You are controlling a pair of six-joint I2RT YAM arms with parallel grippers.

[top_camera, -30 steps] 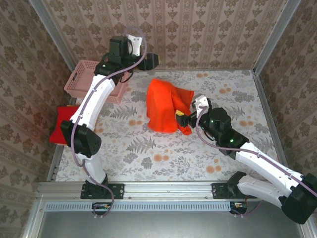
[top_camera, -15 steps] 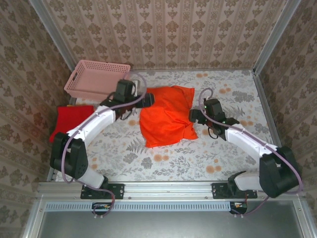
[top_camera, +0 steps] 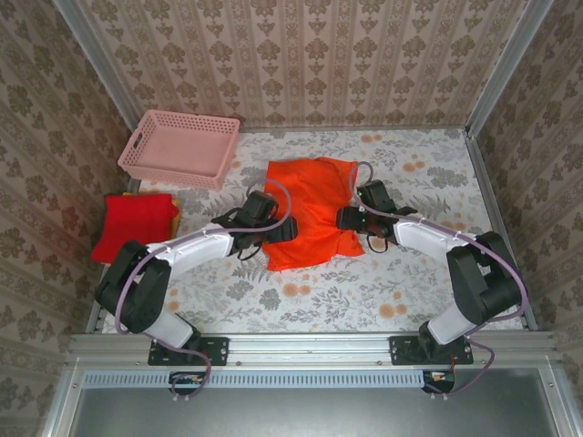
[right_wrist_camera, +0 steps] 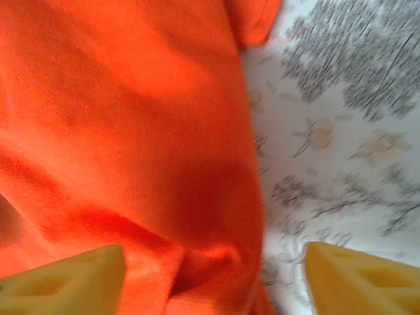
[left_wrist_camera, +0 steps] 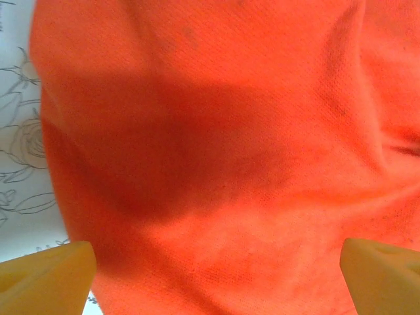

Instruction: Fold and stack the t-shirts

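A: How many shirts are counted?
B: Two t-shirts are counted: one orange t-shirt (top_camera: 310, 209) and one red t-shirt (top_camera: 135, 226). One pink basket (top_camera: 180, 147) is counted as well.
A: How is the left gripper (top_camera: 284, 229) set?
B: Its fingers (left_wrist_camera: 46, 275) are spread wide in the left wrist view, released, and nothing is clasped. Orange cloth is seen below and between them, with a shadow cast across it. Whether the cloth is touched cannot be told.
A: And the right gripper (top_camera: 344, 218)?
B: It is parted less wide, and nothing is gripped. In its wrist view the shirt's edge is seen running between the fingertips (right_wrist_camera: 62, 279), one tip being over cloth and the other over the flowered table (right_wrist_camera: 341, 164).
A: Where is the orange t-shirt placed?
B: It is laid creased on the table between the two grippers, the left gripper at its left edge and the right gripper at its right edge.
A: And the rest?
B: The red t-shirt is folded and set well off to the left of the left gripper, at the table's edge. The pink basket is placed beyond that gripper and to its left, near the back wall
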